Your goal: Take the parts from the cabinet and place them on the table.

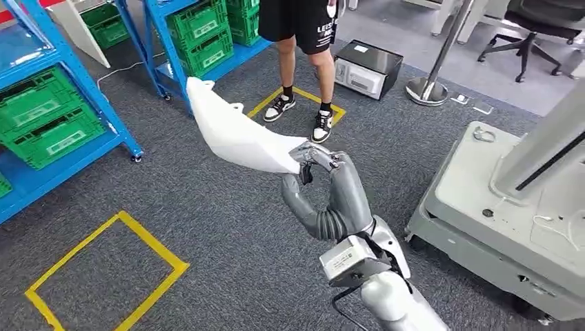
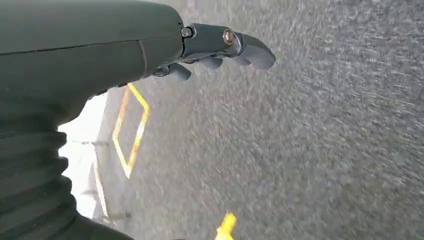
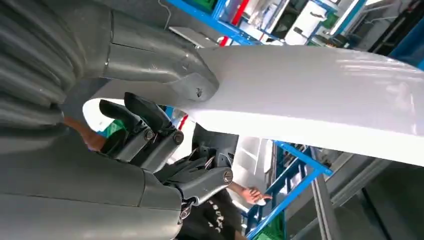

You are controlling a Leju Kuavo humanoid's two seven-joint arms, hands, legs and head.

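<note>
Your robot's right hand [image 1: 324,189] sits just below centre of the head view, gripping one end of a long white moulded part [image 1: 234,131] that stretches toward ten o'clock over grey carpet. The left hand [image 2: 220,47] hangs above the floor with its fingers loosely extended and apart, holding nothing.

As a judgement, the part has left the cabinet and is in transit; setting it on the table remains.

Blue racks of green crates [image 1: 48,117] stand at nine to eleven o'clock. A person [image 1: 303,55] stands at twelve, their dark shorts printed with white lettering too small to read.
</note>
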